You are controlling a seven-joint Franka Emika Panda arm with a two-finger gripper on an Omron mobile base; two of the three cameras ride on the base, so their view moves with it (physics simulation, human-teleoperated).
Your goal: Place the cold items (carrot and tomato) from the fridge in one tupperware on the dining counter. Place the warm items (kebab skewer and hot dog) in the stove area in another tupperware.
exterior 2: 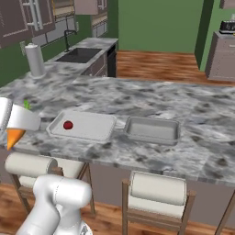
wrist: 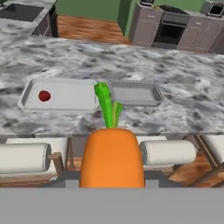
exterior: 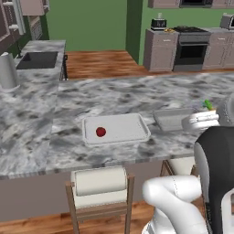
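An orange carrot with a green top is clamped in my gripper, which is shut on it. It hangs in front of the dining counter's near edge, above the stools; its tip points down. On the counter a flat tupperware holds a red tomato, also seen in the hand view. To its right sits a second, deeper grey tupperware with nothing in it. In the left base view the gripper is just right of that second tupperware.
Stools with white padded backs stand under the counter's near edge. A paper towel roll and a sink are at the far left. The stove and a toaster stand across the wooden floor.
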